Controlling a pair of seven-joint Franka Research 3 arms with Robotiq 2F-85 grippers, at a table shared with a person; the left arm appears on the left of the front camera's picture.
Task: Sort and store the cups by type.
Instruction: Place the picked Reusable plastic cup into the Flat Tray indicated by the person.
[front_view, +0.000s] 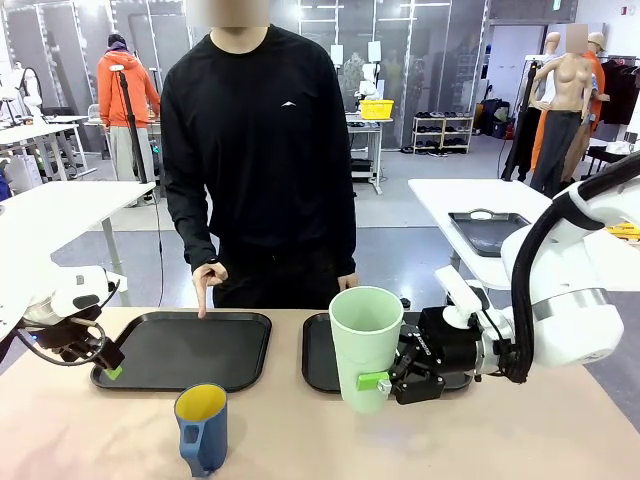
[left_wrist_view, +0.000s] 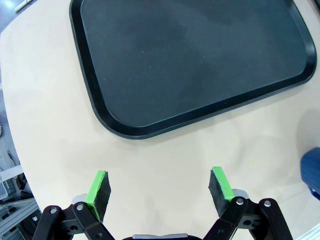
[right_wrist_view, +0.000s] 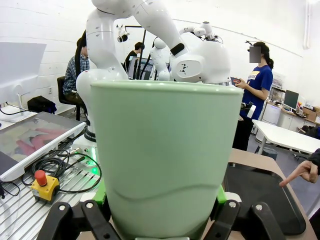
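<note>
Beige surface (front_view: 470, 440): right gripper (front_view: 378, 380) is clamping the tumbler (front_view: 365, 325). Left gripper (left_wrist_view: 160, 186) is hovering open near a tray (left_wrist_view: 200, 65).

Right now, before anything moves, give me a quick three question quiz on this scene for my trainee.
1. True or false: the right jaws are shut on the green tumbler.
2. Where does the person's hand point? A: left tray. B: right tray.
3. Fill in: the blue mug stands directly on the ____.
Key: 1 true; 2 A; 3 table.
</note>
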